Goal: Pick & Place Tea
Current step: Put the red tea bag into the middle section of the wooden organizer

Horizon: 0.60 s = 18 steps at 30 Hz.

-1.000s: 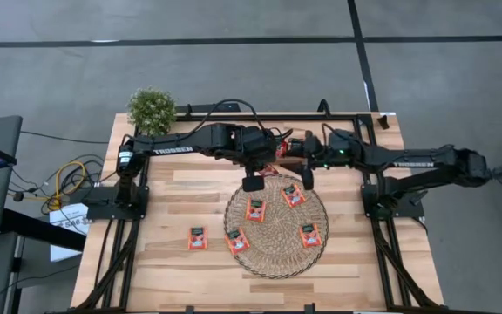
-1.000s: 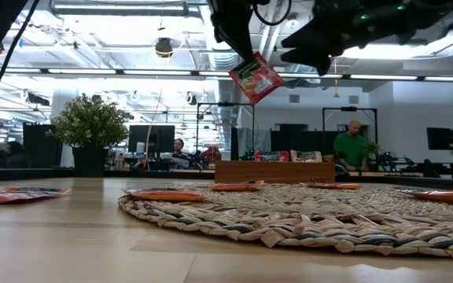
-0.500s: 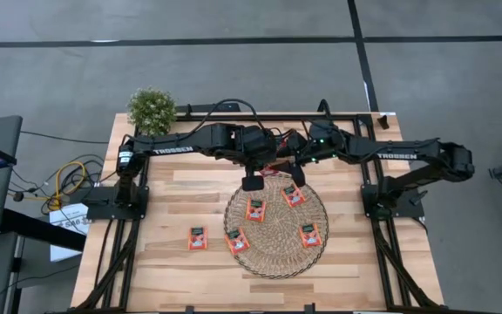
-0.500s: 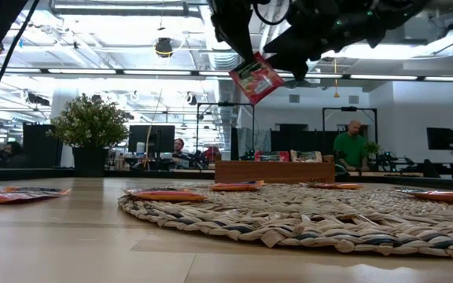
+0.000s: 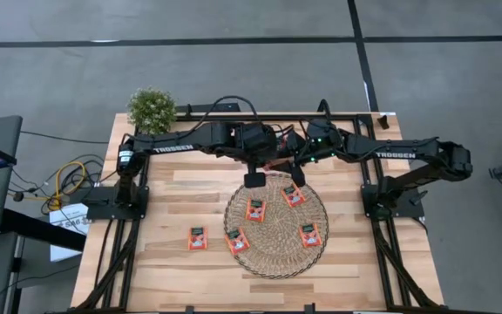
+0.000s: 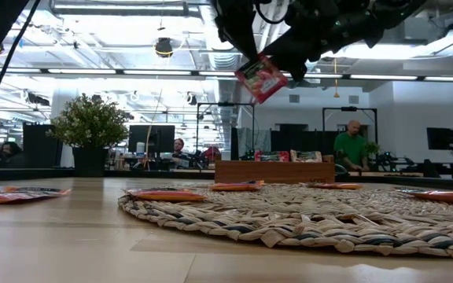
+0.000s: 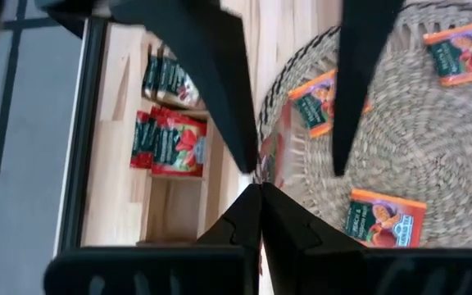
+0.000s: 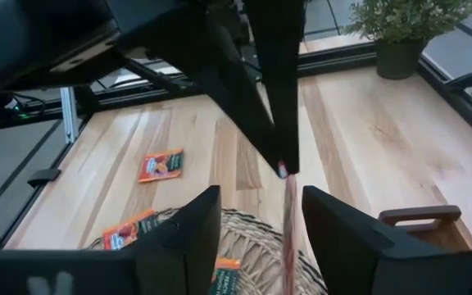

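— Since the earlier pictures, what has been moved?

— Over the last second the right gripper (image 5: 296, 171) has been brought in a little from the right toward the left gripper (image 5: 257, 170), and the two are now seen close together above the far edge of the woven mat (image 5: 276, 245). The held tea sachet (image 6: 261, 79) has been shifted slightly to the right in the low view.

— By which gripper is that sachet held?

— It is clamped in the left gripper, whose fingers (image 7: 297, 225) are pressed together on it. It is seen hanging in the air, tilted, well above the mat. In the right wrist view it shows edge-on as a thin strip (image 8: 288, 233) dangling from the left fingertips (image 8: 279, 123).

— And the right gripper's fingers?

— They are held apart, one on each side of the hanging sachet; whether the sachet is touched by them cannot be told.

— Where are the other sachets found?

— Four are lying flat on the mat (image 5: 255, 209) (image 5: 294, 195) (image 5: 310, 235) (image 5: 237, 241), the last at its left rim. One is lying on the bare table (image 5: 146, 262), just left of the mat (image 5: 198, 237). More are stacked in the wooden tray, as seen in the left wrist view (image 7: 170, 141).

— Anything else on the table?

— A small potted plant (image 5: 152, 110) is stood at the far left corner. Beyond the table, a person in a green top (image 6: 351, 148) is seen in the room.
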{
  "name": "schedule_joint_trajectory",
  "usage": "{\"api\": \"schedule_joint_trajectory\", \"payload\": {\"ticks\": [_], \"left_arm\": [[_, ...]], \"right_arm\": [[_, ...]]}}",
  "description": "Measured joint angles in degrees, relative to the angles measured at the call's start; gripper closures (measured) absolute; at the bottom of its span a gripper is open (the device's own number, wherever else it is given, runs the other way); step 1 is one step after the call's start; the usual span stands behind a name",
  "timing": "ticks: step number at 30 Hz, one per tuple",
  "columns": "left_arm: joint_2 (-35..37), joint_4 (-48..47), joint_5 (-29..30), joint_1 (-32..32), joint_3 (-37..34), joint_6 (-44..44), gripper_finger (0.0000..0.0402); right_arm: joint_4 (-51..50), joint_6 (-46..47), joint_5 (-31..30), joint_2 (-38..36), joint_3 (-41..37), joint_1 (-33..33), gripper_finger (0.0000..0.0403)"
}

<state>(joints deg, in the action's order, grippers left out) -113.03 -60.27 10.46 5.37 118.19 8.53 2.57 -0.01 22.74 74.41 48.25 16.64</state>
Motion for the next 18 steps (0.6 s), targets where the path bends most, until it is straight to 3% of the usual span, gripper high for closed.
{"api": "schedule_joint_trajectory", "payload": {"ticks": [6, 13, 18], "left_arm": [[0.0, 0.83, -0.9, -0.09, -0.02, 0.09, 0.0401], [0.0, 0.83, -0.73, -0.02, -0.02, 0.1, 0.0401], [0.0, 0.9, -0.62, 0.0, -0.02, 1.02, 0.0401]], "right_arm": [[0.02, -0.46, -0.17, -0.02, 0.0, 0.83, 0.0294], [0.02, -0.62, -0.03, -0.02, 0.0, 2.37, 0.0392], [0.02, -0.07, 0.02, -0.04, 0.0, 2.93, 0.0401]]}}
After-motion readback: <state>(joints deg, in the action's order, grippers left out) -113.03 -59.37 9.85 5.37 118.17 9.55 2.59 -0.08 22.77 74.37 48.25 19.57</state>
